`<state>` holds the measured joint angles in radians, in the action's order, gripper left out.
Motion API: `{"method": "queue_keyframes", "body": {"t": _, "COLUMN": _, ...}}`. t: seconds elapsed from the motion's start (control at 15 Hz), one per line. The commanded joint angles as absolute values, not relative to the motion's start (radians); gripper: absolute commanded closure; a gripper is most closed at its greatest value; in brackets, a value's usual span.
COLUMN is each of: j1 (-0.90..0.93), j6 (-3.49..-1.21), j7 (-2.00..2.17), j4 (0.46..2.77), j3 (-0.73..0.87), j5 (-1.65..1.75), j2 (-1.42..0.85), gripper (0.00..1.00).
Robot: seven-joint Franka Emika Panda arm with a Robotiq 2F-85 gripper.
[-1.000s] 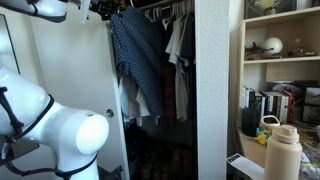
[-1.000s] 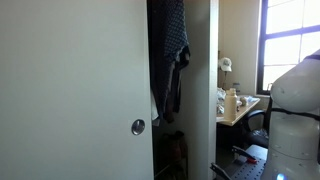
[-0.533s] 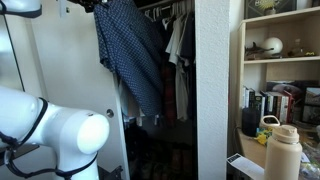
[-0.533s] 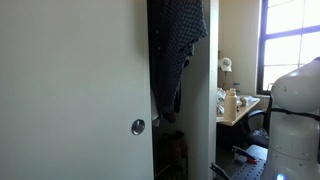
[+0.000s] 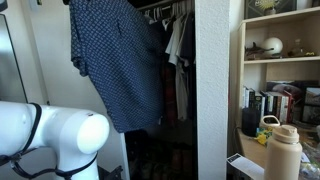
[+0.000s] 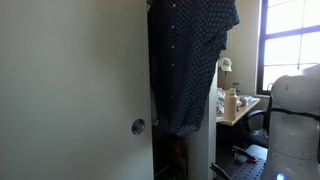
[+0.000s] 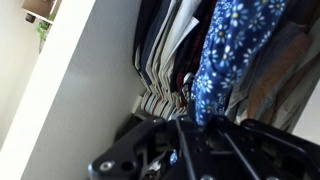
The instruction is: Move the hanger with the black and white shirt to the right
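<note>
The white closet door (image 6: 70, 90) fills most of an exterior view, with the dark closet opening beside it. The navy and white shirt (image 5: 115, 60) hangs high at the mouth of that opening, spread broad and tilted, its top edge running out of the frame. In both exterior views it hangs in front of the row of other garments (image 5: 178, 50) rather than among them, and its hem (image 6: 185, 128) reaches about the level of the door knob (image 6: 137, 126). A white link of the robot arm (image 5: 60, 140) sits low in the foreground, below the shirt. A shelf unit (image 5: 280, 60) stands beside the closet wall; its book spines are too small to read. A tan bottle (image 5: 283, 152) stands in front of it, with no legible label. In the wrist view the tool (image 7: 190, 150) shows as a black frame directly below the printed cloth (image 7: 225, 50). Its jaws are nearly shut, gripping the shirt.
</note>
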<state>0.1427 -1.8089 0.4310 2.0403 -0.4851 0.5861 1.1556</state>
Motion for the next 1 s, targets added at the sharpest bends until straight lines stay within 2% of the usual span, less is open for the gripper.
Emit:
{"method": "queue_keyframes", "body": {"t": 0.0, "j1": 0.11, "j6": -1.764, "j7": 0.368, "j4": 2.035, "j3": -0.496, "j5": 0.541, "j2": 1.25, "gripper": 0.98}}
{"method": "queue_keyframes", "body": {"t": 0.53, "j1": 0.067, "j6": -1.662, "j7": 0.271, "j4": 2.028, "j3": -0.481, "j5": 0.529, "j2": 1.376, "gripper": 0.98}}
{"method": "queue_keyframes", "body": {"t": 0.93, "j1": 0.048, "j6": -1.688, "j7": 0.249, "j4": 2.046, "j3": -0.477, "j5": 0.525, "j2": 1.388, "gripper": 0.98}}
